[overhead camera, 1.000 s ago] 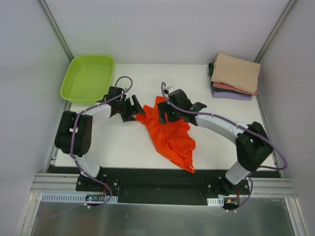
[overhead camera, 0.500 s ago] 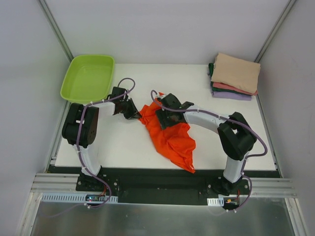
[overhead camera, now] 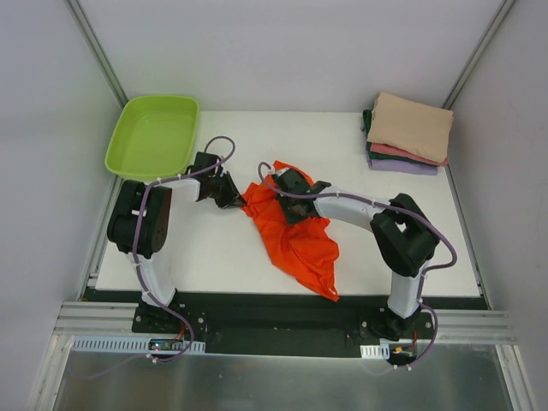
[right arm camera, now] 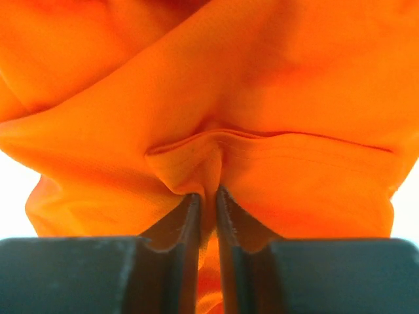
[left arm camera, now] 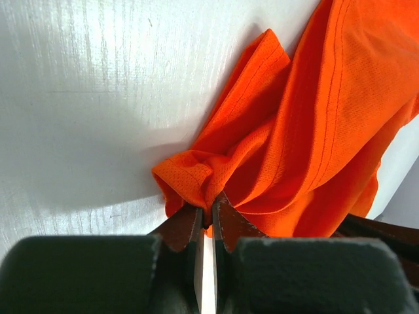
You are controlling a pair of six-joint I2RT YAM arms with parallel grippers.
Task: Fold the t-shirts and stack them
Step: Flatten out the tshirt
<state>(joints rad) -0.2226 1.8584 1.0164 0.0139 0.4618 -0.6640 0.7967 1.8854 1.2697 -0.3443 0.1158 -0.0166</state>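
A bright orange t-shirt [overhead camera: 295, 244] lies crumpled in the middle of the white table [overhead camera: 205, 257]. My left gripper [overhead camera: 241, 202] is at its left tip, shut on a pinched fold of the orange cloth [left arm camera: 196, 183]. My right gripper [overhead camera: 282, 190] sits on the shirt's upper part, its jaws closed on a hemmed fold of the same shirt [right arm camera: 209, 170]. A stack of folded t-shirts [overhead camera: 409, 133], tan on top over salmon-pink, purple and dark green, rests at the back right corner.
A lime-green plastic tub [overhead camera: 154, 135] stands at the back left of the table. White walls enclose the table on three sides.
Both grippers closed on the orange shirt: the left pinched its left tip, the right moved down onto the upper part and shut on a fold.
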